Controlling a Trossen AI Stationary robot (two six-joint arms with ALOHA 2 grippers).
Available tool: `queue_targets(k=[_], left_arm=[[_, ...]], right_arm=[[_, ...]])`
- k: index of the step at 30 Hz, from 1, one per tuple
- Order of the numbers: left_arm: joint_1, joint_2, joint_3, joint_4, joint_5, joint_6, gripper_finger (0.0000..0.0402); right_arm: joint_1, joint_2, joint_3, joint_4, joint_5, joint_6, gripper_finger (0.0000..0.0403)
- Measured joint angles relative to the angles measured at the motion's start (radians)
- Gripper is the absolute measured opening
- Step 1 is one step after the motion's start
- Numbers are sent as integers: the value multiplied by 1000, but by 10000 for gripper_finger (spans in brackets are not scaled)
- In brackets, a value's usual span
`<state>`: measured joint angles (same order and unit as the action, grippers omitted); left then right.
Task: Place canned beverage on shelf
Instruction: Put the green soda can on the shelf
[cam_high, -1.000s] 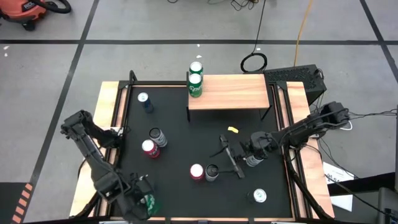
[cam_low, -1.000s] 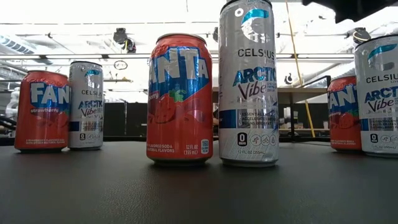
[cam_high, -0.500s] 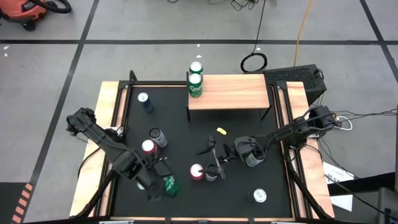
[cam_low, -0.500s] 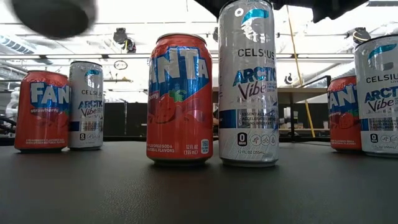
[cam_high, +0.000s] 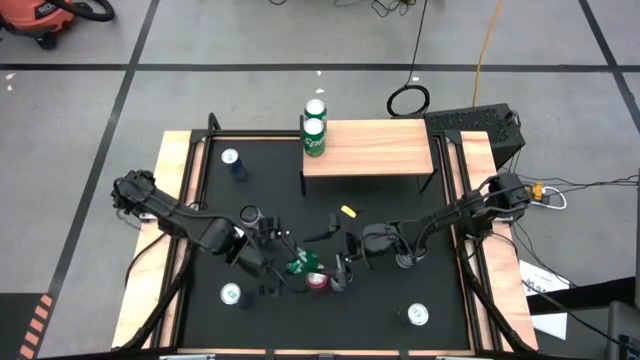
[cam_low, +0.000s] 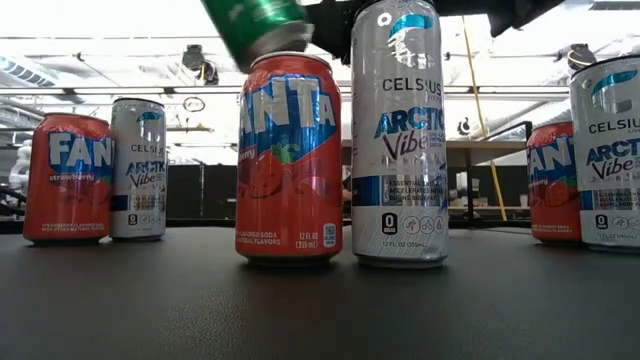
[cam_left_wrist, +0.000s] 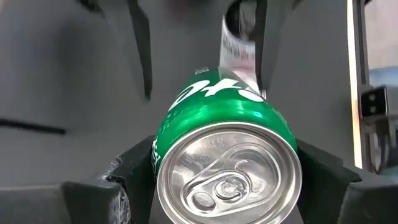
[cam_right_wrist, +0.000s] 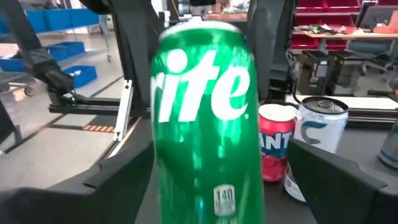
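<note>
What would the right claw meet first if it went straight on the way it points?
Most likely the green can held in the left claw. It fills the right wrist view between the right claw's open fingers. How near it is, I cannot tell.

red can (cam_low: 289, 160): FANTA | silver can (cam_low: 399, 135): CELSIUS ARCTIC Vibe

Robotics lab/workshop | red storage bins (cam_right_wrist: 323, 25) | taped concrete floor (cam_high: 300, 40) | shop vacuum (cam_high: 45, 15)
</note>
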<state>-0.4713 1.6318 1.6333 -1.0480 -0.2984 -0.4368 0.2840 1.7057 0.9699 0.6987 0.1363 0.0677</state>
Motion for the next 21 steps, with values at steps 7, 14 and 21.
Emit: queue_targets(k=[7, 14, 21], left_arm=[[29, 0, -1, 56, -34, 84, 283], [48, 0, -1, 118, -54, 149, 289], [53, 0, -1, 121, -47, 163, 291]], right_arm=[[-6, 0, 0, -2, -1, -3, 357], [-14, 0, 0, -8, 2, -2, 339], [-15, 0, 0, -7, 27, -2, 285]])
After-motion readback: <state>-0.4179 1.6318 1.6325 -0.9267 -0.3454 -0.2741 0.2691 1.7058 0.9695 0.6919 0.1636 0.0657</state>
